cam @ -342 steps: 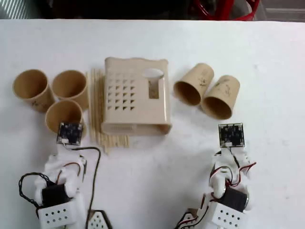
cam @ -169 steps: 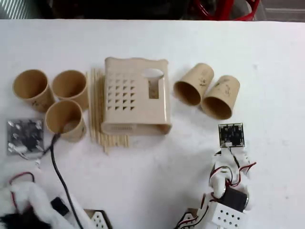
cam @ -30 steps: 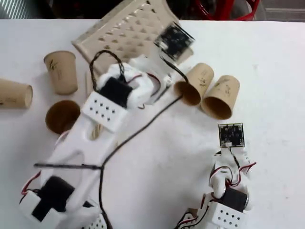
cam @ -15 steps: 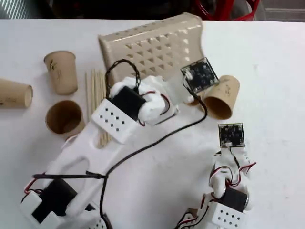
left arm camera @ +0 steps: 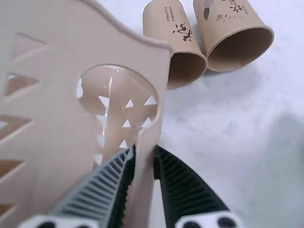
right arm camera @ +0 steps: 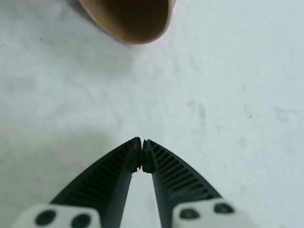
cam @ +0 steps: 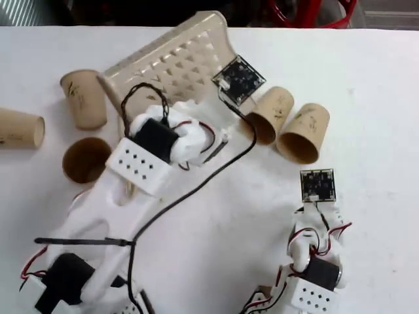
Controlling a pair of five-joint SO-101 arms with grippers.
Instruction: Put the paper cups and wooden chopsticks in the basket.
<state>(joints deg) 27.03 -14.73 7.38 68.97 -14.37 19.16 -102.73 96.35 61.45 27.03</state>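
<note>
At table's far middle: pinching end wall of basket (cam: 171, 57) just under its oval handle hole w/ left gripper (left arm camera: 144, 159), one finger (left arm camera: 111, 183) each side of wall; basket askew, perforated side up. Right of it, 2 paper cups on their sides, side by side: inner cup (cam: 270, 112), outer cup (cam: 305, 131). Left of basket: nearby cup (cam: 84, 98); upright open cup (cam: 84, 159); edge cup (cam: 19, 127) on its side. At front right, right gripper (right arm camera: 141, 156) above bare table (right arm camera: 228, 95), fingertips pressed together, holding nothing.
</note>
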